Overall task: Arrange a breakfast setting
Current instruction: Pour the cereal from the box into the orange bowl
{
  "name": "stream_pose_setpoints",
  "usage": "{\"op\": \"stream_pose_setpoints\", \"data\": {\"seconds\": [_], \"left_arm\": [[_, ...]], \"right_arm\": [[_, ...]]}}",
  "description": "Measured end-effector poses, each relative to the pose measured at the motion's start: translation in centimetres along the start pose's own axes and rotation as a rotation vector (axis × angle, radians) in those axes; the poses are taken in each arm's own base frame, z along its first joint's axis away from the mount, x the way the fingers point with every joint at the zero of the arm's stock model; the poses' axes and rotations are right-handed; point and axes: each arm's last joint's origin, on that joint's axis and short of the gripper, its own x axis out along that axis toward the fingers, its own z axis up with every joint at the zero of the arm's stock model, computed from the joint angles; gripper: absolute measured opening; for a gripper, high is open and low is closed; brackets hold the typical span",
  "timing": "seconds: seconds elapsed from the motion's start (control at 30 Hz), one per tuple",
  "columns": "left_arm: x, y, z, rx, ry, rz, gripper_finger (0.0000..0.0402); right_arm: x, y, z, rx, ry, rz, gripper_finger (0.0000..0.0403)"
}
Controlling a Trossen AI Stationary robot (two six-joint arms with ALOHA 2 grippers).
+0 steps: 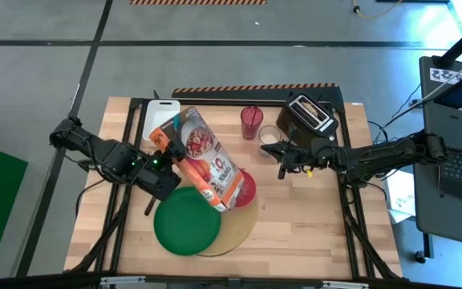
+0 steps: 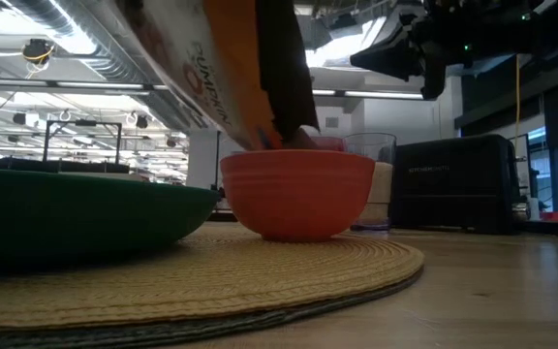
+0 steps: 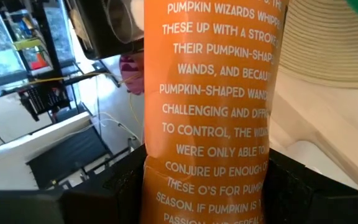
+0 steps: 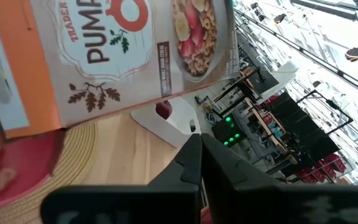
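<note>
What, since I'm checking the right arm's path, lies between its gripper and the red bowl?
Only bare wooden table lies between the right gripper and the red bowl; the high view shows it.

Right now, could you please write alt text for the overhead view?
The left claw tips an orange cereal box over a red bowl on a round placemat, beside a green plate. The right claw waits shut near the black toaster.

Black toaster (image 1: 311, 115) sits at the worktop's (image 1: 311, 217) far edge toward the right, with a red tumbler (image 1: 251, 121) and clear glass (image 1: 269, 135) beside it. White tray far left. Orange cereal box (image 1: 207, 159) tilted mid-worktop.
</note>
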Motion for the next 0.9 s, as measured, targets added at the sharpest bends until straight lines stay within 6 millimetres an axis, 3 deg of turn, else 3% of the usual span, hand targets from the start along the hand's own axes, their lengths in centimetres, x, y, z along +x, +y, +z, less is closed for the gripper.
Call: {"op": "stream_pose_setpoints", "data": {"seconds": [0.9], "left_arm": [[0.8,-0.3,1.2,0.088,0.051,0.006,0.0232]], "right_arm": [[0.0,0.1,-0.1,-0.007,0.007,0.006,0.0005]]}}
